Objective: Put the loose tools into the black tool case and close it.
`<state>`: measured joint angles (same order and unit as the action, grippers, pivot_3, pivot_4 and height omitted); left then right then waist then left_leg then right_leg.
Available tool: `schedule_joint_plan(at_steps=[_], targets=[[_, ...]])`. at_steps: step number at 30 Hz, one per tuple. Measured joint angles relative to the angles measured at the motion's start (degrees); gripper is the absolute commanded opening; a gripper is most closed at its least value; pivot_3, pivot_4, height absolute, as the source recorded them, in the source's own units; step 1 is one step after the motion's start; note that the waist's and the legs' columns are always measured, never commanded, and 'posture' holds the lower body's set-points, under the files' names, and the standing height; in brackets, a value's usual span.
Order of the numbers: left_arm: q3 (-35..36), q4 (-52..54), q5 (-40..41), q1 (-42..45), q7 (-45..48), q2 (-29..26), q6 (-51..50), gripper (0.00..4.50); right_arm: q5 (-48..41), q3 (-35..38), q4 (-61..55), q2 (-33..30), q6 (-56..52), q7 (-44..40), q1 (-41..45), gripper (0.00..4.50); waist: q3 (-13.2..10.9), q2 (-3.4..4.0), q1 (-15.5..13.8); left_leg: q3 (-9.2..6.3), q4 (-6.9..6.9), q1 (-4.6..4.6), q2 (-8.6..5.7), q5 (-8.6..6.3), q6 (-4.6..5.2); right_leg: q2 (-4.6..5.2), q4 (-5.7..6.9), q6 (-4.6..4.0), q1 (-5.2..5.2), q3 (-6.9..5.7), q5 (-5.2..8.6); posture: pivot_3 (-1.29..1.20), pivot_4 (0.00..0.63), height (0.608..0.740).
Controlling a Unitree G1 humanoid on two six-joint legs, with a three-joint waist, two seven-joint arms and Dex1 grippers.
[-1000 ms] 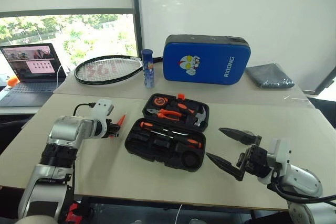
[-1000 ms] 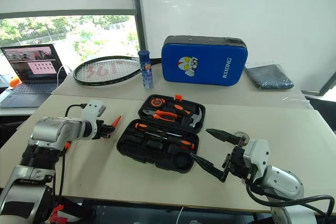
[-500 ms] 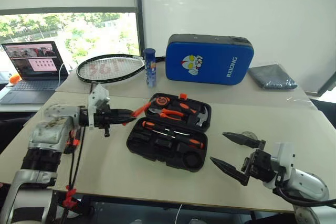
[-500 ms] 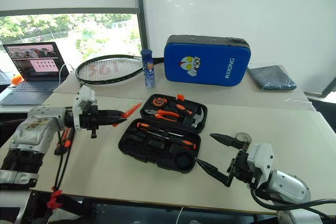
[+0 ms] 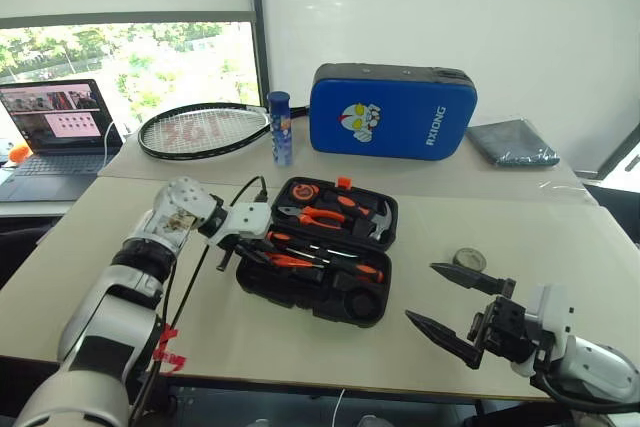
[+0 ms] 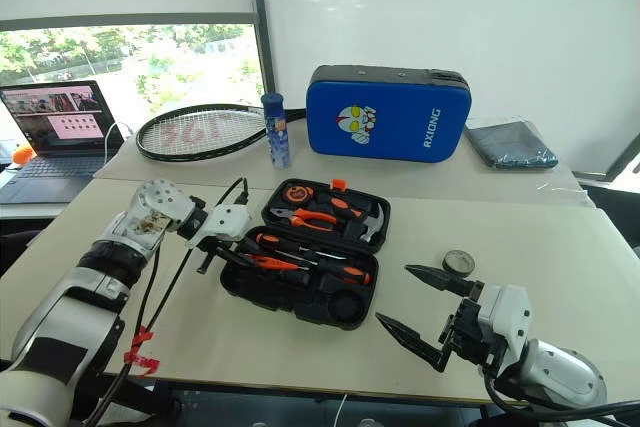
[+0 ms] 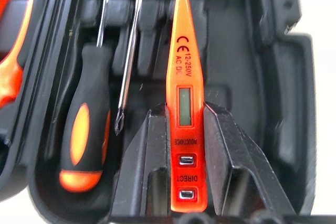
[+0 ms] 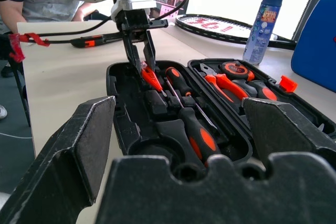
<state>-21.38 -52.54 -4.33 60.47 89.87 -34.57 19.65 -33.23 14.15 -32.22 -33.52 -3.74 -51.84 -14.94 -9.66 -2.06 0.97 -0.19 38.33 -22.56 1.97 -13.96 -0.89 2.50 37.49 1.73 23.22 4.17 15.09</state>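
Looking across your pale, matte table (image 5: pixel 120 247), you are seeing the black case (image 5: pixel 318 262) lying open at the centre, a ribbed hard-plastic clamshell with moulded slots and an orange latch (image 5: pixel 344 184). Its far half is holding pliers, a tape measure and a small hammer; its near half is carrying two screwdrivers (image 7: pixel 84 135) with glossy orange-and-black handles.

Since a second ago your left arm is swinging in from the table's left side, where it was carrying the tester out over bare tabletop, and its left gripper (image 5: pixel 245 249) is now tilting down over the case's near-left corner. Its fingers are pinching the tester (image 7: pixel 182 93), a slim, flat orange plastic stick with a small window and printed markings, and its tip is now pointing into the near half beside the screwdriver shafts.

Your right gripper (image 5: pixel 455 307) is hanging low over the table's near-right edge, its two black pointed fingers spread wide, much where it was before. A small round tape roll (image 5: pixel 467 260) is lying on the table just beyond it, outside the case.
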Motion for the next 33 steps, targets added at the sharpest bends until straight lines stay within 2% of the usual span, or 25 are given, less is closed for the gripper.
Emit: schedule_joint_plan(at_steps=[3,13,33], targets=[[-0.04,-4.22,-2.16,2.23,-1.7,1.55,2.69,0.43,-0.32,-0.01,-0.48,-0.04,-0.41,0.25,-0.45,4.5,0.0,0.0,-0.11,0.0,0.02,-0.02,0.0,0.0,0.0,0.0,0.0,0.02,0.0,0.0,0.0,0.0,0.15,0.74],[-0.13,-8.82,-5.18,4.47,-1.4,3.79,7.73,0.43,-0.34,-0.25,-0.73,-0.04,-0.68,0.74,-0.75,4.5,0.0,0.0,0.11,-0.01,0.03,-0.01,0.0,0.0,0.0,-0.01,0.04,0.04,0.0,0.0,0.01,0.0,0.15,0.74],[-1.26,-10.47,-10.32,6.97,-2.48,5.31,7.5,0.43,-0.3,-1.87,-0.72,-0.04,-0.8,0.9,-0.06,4.5,0.0,0.0,-0.09,-0.01,0.22,0.09,0.0,0.01,0.03,-0.01,0.19,0.31,-0.11,0.01,0.17,0.0,0.15,0.74]])
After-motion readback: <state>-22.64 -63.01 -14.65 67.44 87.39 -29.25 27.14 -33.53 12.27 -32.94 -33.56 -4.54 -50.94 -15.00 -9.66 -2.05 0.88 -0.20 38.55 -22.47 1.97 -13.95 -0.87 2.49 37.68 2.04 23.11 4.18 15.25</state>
